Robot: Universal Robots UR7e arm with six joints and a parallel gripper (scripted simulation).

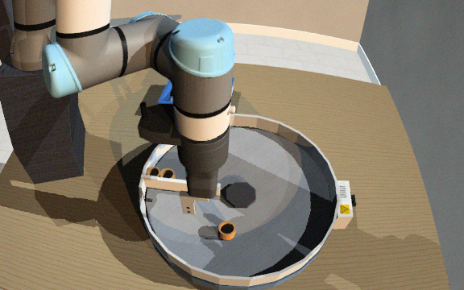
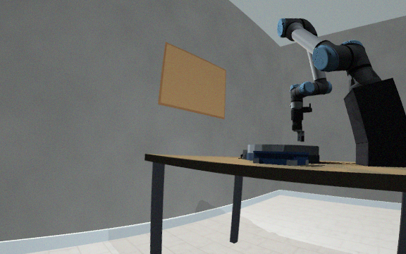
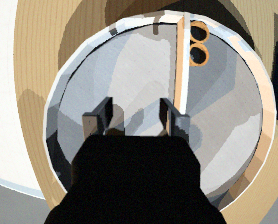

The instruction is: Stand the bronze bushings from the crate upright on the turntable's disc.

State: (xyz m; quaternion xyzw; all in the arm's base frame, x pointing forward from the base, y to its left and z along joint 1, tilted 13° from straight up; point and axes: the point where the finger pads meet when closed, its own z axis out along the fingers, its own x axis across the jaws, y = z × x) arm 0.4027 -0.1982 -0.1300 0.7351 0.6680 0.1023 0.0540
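A bronze bushing (image 1: 226, 227) stands upright, open end up, on the grey turntable disc (image 1: 256, 225), in front of the black octagonal hub (image 1: 238, 194) and clear of it. Two more bronze bushings (image 1: 160, 172) stand side by side at the disc's left edge, behind a tan bar (image 1: 163, 184); they also show in the wrist view (image 3: 198, 43). My gripper (image 1: 192, 205) hangs above the disc, up and to the left of the single bushing. Its fingers are wide open with nothing between them. The blue crate (image 1: 166, 95) is mostly hidden behind my arm, and I cannot see what is in it.
A raised tan rim (image 1: 280, 130) rings the disc. A white control box with a warning label (image 1: 344, 203) sits on its right side. The dark robot pedestal (image 1: 40, 121) stands at the left of the table. In the far side view the gripper (image 2: 300, 135) hovers over the turntable (image 2: 282, 149).
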